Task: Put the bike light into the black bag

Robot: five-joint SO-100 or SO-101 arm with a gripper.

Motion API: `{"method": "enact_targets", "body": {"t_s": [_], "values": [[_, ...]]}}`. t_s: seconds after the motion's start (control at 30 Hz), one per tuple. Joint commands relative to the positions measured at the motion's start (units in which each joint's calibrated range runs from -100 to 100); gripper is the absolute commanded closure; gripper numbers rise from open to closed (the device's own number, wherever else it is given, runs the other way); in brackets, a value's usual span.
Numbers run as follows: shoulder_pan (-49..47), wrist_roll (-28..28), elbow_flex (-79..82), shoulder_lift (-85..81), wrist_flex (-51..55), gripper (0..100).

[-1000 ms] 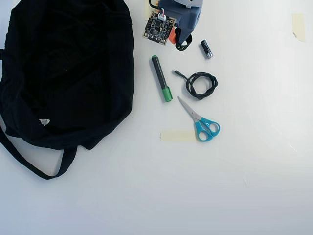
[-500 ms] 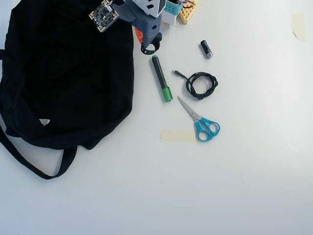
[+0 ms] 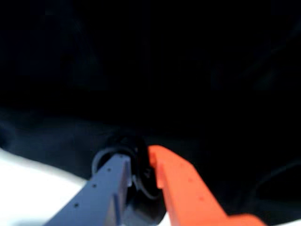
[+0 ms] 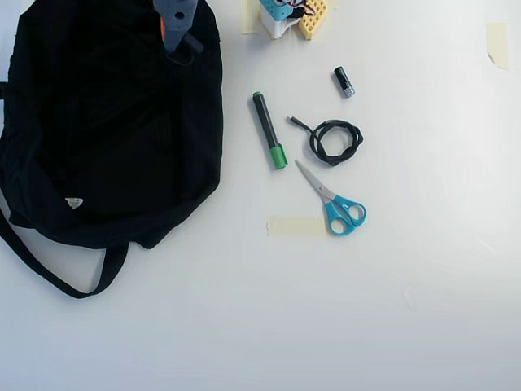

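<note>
Fingers first, in the wrist view: one grey-blue finger and one orange finger of the two-finger gripper (image 3: 141,169) are closed on the single small black ring-shaped bike light (image 3: 123,149), whose strap loop sits pinched between them. Behind them, dark cloth fills nearly the whole view, with a strip of white table at the lower left. Seen from the overhead view, the gripper (image 4: 177,41) hangs over the upper part of the one large floppy black fabric bag (image 4: 106,138), and the bike light (image 4: 188,54) shows as a dark loop at its tip against the cloth. One long black strap (image 4: 49,273) loops out below the bag on the white table (image 4: 326,318). Right of the bag lie one green-capped black marker (image 4: 268,130), one coiled black cable (image 4: 334,141), one pair of blue-handled scissors (image 4: 335,200), one small black cylinder with a silver end (image 4: 343,82), and one pale strip of tape (image 4: 295,226) touching the scissors' handles.
</note>
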Motion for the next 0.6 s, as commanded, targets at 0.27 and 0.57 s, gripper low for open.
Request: {"method": "enact_targets", "body": {"t_s": [0.27, 0.57], "values": [[13.9, 8.0, -8.7, 25.2, -20.1, 98], [10.4, 8.3, -23.5, 33.7, -8.9, 77]]}}
